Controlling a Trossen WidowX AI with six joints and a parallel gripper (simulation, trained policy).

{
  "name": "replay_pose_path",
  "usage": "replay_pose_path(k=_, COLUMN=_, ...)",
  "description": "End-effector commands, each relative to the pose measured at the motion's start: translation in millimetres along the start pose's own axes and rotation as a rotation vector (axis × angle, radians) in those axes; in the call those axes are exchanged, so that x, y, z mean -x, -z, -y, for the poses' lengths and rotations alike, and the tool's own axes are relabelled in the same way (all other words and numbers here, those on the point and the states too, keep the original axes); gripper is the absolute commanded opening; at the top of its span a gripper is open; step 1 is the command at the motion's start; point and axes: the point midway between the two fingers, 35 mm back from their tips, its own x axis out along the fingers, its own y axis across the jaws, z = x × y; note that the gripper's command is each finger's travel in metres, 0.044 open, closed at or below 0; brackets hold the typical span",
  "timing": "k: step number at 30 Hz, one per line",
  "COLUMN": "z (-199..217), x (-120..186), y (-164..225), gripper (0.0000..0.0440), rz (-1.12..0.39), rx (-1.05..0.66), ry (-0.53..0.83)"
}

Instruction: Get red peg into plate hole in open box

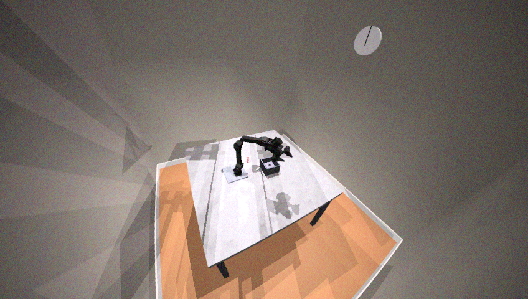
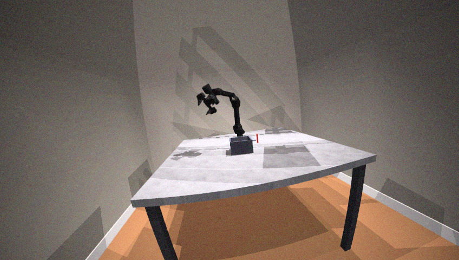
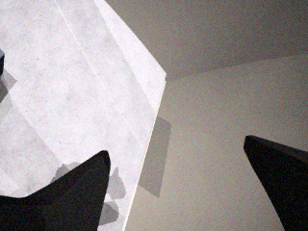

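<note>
Pincer (image 1: 287,156) (image 2: 205,108) (image 3: 180,151) spread wide, holding nothing, probably ready to grasp the red peg (image 1: 248,159) (image 2: 257,138), which stands upright on the desk (image 1: 244,222) (image 2: 199,174) (image 3: 63,96), easily reached.

the peg (image 1: 248,159) (image 2: 257,138) stands well apart from the box (image 1: 269,168) (image 2: 241,147), leaving room between. the box's raised walls block low sideways passage; its top is open.

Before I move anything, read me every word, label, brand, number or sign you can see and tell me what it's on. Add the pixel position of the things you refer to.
There are none that I can read.
The box (image 1: 269,170) (image 2: 241,147): no lettering shows.
The red peg (image 1: 248,159) (image 2: 257,138): too small to tell.
The white wall disc (image 1: 359,40): one dark line, no numbers visible.
</note>
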Motion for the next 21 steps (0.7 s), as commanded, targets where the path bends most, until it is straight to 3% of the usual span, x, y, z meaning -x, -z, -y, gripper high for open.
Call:
replay_pose_path(k=1, z=-16.6, x=1.9, y=-22.7, gripper=0.0440, rz=0.016, rx=-0.092, ry=-0.047)
replay_pose_path(k=21, z=-140.2, x=45.2, y=-142.0, gripper=0.0440, rz=-0.019, rx=-0.657, ry=-0.398)
